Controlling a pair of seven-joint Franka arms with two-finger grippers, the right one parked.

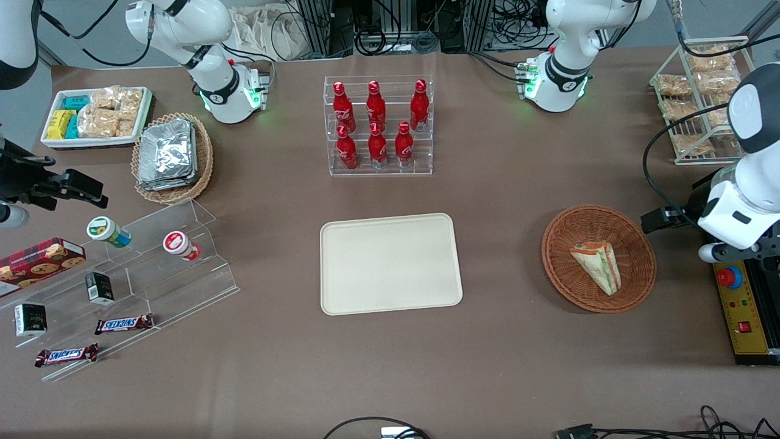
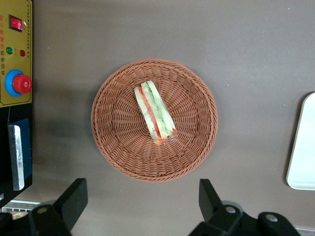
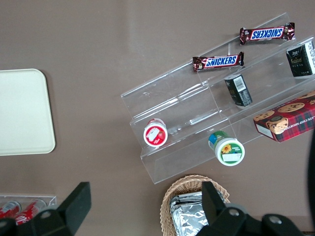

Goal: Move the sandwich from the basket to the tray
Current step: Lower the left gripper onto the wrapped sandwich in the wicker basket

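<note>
The sandwich [image 1: 597, 265] [image 2: 155, 113], a wrapped wedge with green and red filling, lies on its side in the round reddish-brown basket [image 1: 554, 244] [image 2: 113, 142]. The cream tray [image 1: 390, 262] [image 2: 302, 152] sits flat at the table's middle with nothing on it, a gap of bare table between it and the basket. My gripper [image 1: 655, 221] [image 2: 142, 189] hangs high over the table at the basket's edge, on the working arm's side. It is open, its black fingers [image 2: 74, 196] spread wide with only table showing between them.
A yellow control box [image 1: 746, 311] [image 2: 15, 54] with a red button lies just past the basket at the working arm's end. A rack of red bottles [image 1: 378, 125] stands farther from the camera than the tray. A wire snack rack [image 1: 701, 97] stands near the working arm's base.
</note>
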